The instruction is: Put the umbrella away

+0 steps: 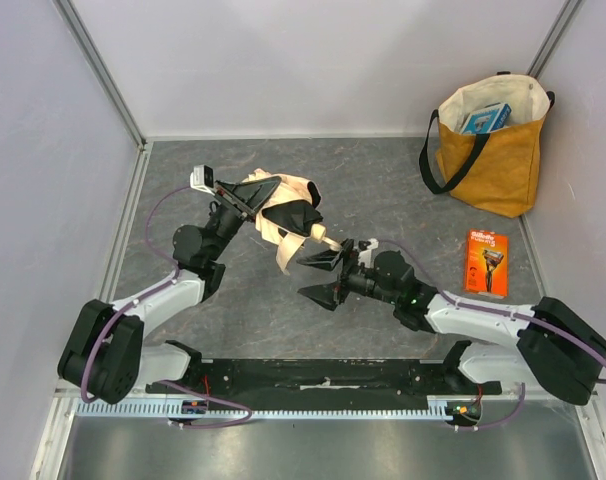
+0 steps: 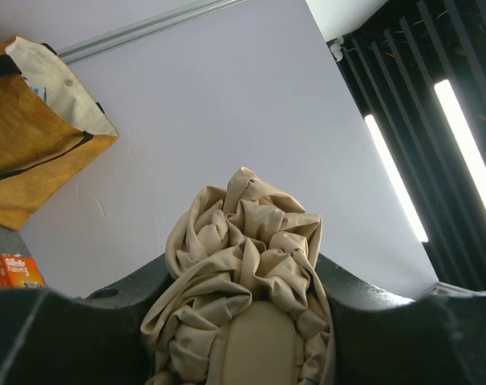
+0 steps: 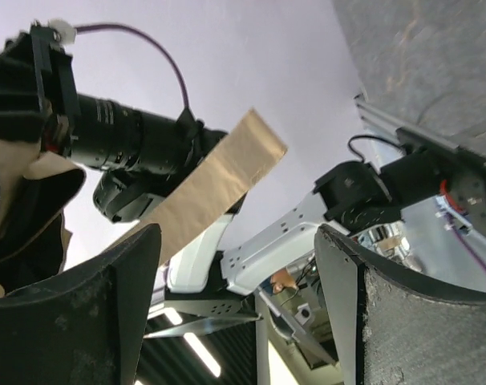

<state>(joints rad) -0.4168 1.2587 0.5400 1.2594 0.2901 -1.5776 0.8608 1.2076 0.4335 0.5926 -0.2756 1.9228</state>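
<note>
Clamping the bunched umbrella (image 1: 291,188), the left gripper (image 1: 249,201) steadied it; the right gripper (image 1: 305,277) gaped wide, empty, needing to pinch the strap (image 1: 286,256) just ahead of its fingertips.

In the left wrist view the umbrella (image 2: 247,273) runs off the bottom edge and the tote bag (image 2: 30,136) is cut by the left edge. From above, the orange pack (image 1: 486,262) carries print too small to read. The blue box (image 1: 485,118) is perhaps half hidden inside the bag.
</note>
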